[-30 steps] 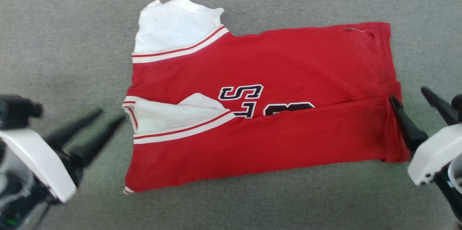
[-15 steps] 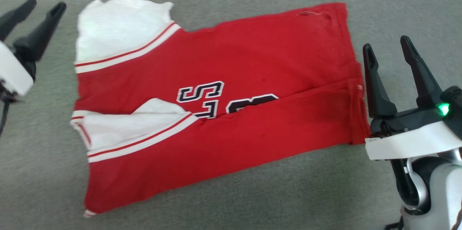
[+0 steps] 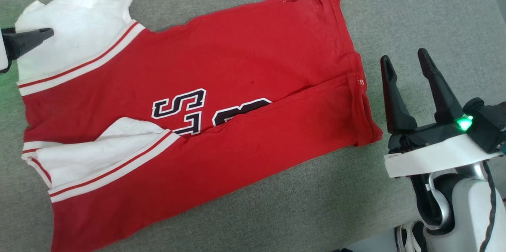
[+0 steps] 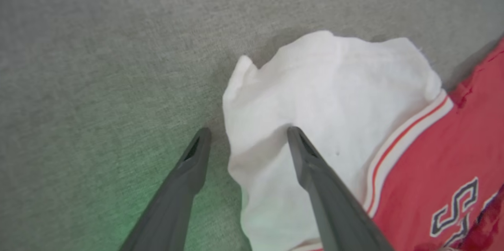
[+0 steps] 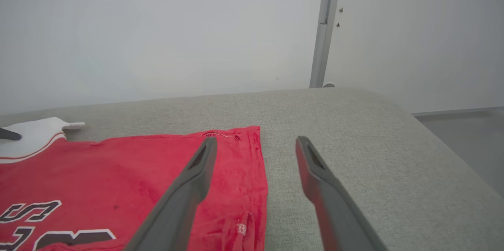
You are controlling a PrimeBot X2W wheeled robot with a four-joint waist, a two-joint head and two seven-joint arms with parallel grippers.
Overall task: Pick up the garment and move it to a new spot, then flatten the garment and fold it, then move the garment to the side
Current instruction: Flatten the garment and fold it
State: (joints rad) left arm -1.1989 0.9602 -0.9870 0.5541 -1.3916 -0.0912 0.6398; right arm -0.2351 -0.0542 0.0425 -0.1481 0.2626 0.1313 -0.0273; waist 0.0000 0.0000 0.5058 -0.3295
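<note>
The garment (image 3: 245,66), a red shirt with black-and-white lettering, lies folded lengthwise on the grey surface, its hem to the right. Its far white sleeve (image 3: 79,26) sticks out at the upper left, and the near sleeve (image 3: 99,153) is tucked onto the body. My left gripper (image 4: 248,132) is open astride that far sleeve's edge: one finger (image 3: 29,38) is over the white cloth, the other over bare surface. My right gripper (image 3: 405,57) stands open just right of the hem, holding nothing. In the right wrist view the right gripper (image 5: 256,140) points past the garment's hem corner (image 5: 240,156).
The grey padded surface (image 3: 395,6) ends in a rounded edge (image 5: 433,144) on the right, with floor beyond. A white wall (image 5: 157,26) and a grey upright post (image 5: 325,26) stand behind it. My own right arm (image 3: 454,212) fills the lower right.
The head camera has turned, shifting the garment left in the picture. My left gripper went from beside the near sleeve up to the far white sleeve. My right gripper stayed near the hem.
</note>
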